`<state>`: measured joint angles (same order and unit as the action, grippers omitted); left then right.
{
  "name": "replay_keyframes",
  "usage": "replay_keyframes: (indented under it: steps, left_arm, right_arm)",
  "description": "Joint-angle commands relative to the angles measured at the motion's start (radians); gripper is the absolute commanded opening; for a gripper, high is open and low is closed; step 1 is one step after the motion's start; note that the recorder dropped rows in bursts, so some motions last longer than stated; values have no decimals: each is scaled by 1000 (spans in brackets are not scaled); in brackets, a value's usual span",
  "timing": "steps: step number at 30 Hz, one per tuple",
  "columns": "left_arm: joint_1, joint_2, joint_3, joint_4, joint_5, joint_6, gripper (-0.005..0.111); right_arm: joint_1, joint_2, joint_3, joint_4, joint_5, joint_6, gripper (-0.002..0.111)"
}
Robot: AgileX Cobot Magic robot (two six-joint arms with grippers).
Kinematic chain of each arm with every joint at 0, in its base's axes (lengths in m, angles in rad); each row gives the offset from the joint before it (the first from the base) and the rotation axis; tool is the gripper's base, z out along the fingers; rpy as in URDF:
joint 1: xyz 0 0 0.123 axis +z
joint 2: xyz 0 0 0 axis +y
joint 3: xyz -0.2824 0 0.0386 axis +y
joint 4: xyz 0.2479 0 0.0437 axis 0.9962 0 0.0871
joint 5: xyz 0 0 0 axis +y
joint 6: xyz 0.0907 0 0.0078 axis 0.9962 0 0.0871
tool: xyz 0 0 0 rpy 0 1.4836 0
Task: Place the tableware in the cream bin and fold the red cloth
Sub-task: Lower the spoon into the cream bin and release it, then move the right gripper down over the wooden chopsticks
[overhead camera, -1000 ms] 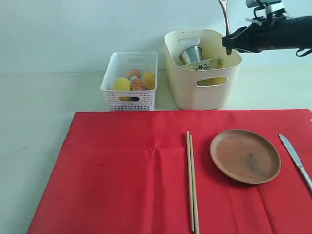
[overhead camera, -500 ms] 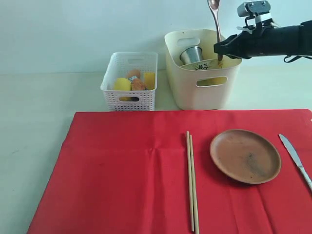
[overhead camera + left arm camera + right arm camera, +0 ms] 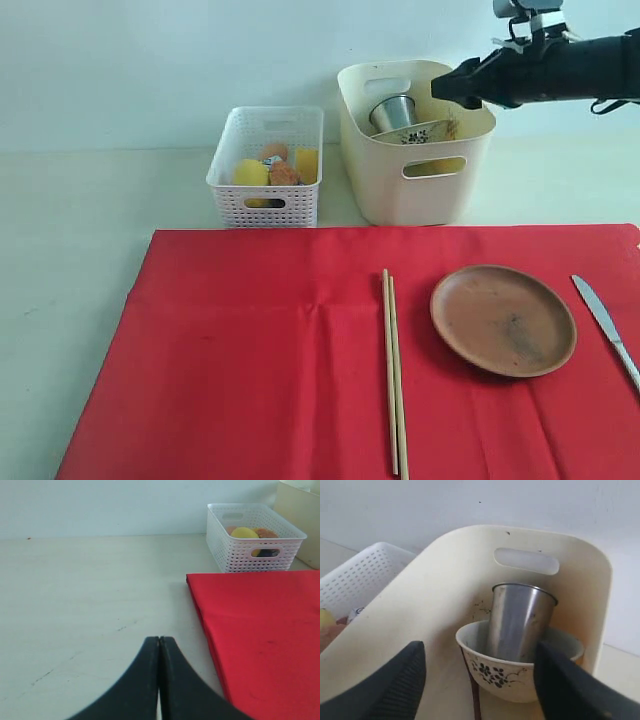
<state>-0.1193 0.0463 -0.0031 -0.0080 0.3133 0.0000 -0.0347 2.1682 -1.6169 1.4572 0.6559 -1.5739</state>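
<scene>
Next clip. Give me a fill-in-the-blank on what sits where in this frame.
1. The steel cup stands in the ____ inside the cream bin.
2. The chopsticks lie on the ____ cloth.
3. The left gripper is ____.
4. Right of the brown plate lies the silver ____.
Missing: bowl; red; shut; knife.

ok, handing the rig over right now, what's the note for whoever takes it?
Left gripper: shut, empty, over the bare table beside the red cloth.
Right gripper: open, empty, above the cream bin.
Done: steel cup, white bowl and spoon are in the bin.
Left: wooden chopsticks, brown plate and silver knife lie on the cloth. Bin them, then fold the cloth.
</scene>
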Motion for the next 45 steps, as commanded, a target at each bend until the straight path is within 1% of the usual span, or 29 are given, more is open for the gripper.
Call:
replay_keyframes:
  steps: [1,6,9,10,12,15,18,21,23,24,25,28,30,33,36,40,44,45]
  left_arm:
    - [4,-4,3,-6,-4,0,0]
    - [4,-4,3,-6,-4,0,0]
    - [4,-4,3,-6,-4,0,0]
    - [4,-4,3,-6,-4,0,0]
    - [4,-4,3,-6,-4,0,0]
    - [4,-4,3,-6,-4,0,0]
    - [4,-4,3,-6,-4,0,0]
    - [4,-4,3,-6,-4,0,0]
    - [4,-4,3,-6,-4,0,0]
    - [4,-4,3,-6,-4,0,0]
    - [4,-4,3,-6,-4,0,0]
    - [4,-4,3,-6,-4,0,0]
    - [4,-4,3,-6,-4,0,0]
    - [4,-4,3,-6,-4,0,0]
    - [4,-4,3,-6,-4,0,0]
    - [4,-4,3,-6,-4,0,0]
    - [4,-4,3,-6,-4,0,0]
    - [4,-4,3,-6,-4,0,0]
  right_arm:
    - [0,-70,-8,-153,11,143,61]
    - [0,-142,-8,-399,94,299,61]
    - [0,-171,-8,-533,208,355,61]
    - [0,-187,-8,-601,294,369,61]
    - [0,-193,-6,-632,421,389,61]
    - [19,-189,6,-654,509,489,60]
    - [99,-192,83,-749,502,508,60]
    - [197,-192,148,-902,412,593,60]
    - [272,-192,164,-1067,382,732,60]
    - [315,-192,164,-1147,382,836,60]
    - [351,-192,164,-1194,382,917,60]
    - [424,-190,164,-1292,390,1079,60]
    - [470,-188,164,-1339,426,1181,60]
    - [514,-176,164,-1328,509,1302,60]
    - [534,-158,164,-1275,565,1310,60]
    - [534,-150,191,-1216,557,1352,59]
    - [534,-150,260,-1224,444,1441,55]
    - [534,-150,302,-1224,397,1483,55]
